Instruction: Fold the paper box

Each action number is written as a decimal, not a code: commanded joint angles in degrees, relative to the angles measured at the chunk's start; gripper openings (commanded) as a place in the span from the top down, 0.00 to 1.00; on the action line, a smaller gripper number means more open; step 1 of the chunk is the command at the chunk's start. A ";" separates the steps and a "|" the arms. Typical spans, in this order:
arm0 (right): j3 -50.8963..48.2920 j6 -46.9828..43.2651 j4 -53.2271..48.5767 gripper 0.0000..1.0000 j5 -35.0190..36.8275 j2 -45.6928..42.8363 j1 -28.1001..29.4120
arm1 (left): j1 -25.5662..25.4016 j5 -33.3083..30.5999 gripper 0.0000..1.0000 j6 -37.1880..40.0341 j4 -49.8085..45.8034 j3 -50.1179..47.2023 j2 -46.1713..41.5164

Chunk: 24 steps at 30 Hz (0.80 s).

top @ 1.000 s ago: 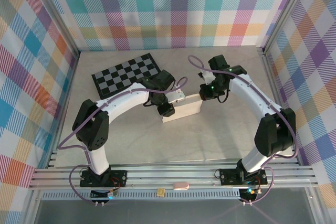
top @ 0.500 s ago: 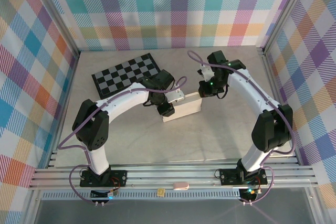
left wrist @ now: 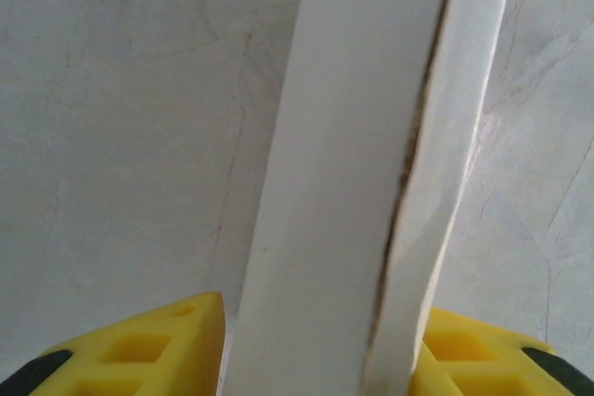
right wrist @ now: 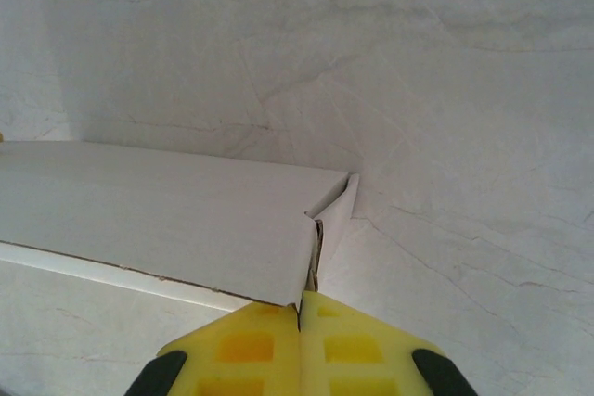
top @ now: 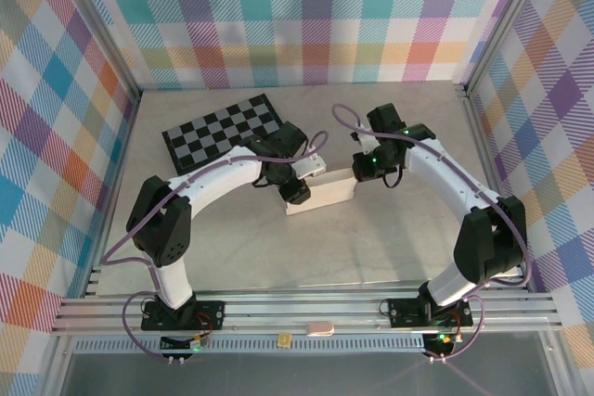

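Right wrist sits closer to the box end than half a second ago; box and left arm unchanged. Checkered board (top: 225, 131) lies flat back-left on the table (top: 371, 248). Left gripper (top: 295, 194) is at the left end of the paper box (top: 327, 194), yellow fingers (left wrist: 158, 350) straddling an upright doubled wall; can't tell if they press it or stand just clear. Box is mid-table, long side left to right, between both grippers. Right gripper (right wrist: 300, 299) is at its right end, jaws together, tips touching the corner flap.
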 commanded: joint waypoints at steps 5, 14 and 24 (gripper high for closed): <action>1.80 2.09 -2.24 1.00 1.43 0.60 0.57 | 1.98 0.74 0.48 -9.16 10.19 -5.49 -10.89; 5.80 4.26 -3.80 1.00 0.60 2.65 0.57 | 2.29 0.77 0.42 -12.67 12.41 -11.96 -17.59; 4.96 6.20 -2.23 1.00 0.34 4.08 1.07 | 2.66 -5.03 0.45 -17.91 7.83 -10.57 -21.65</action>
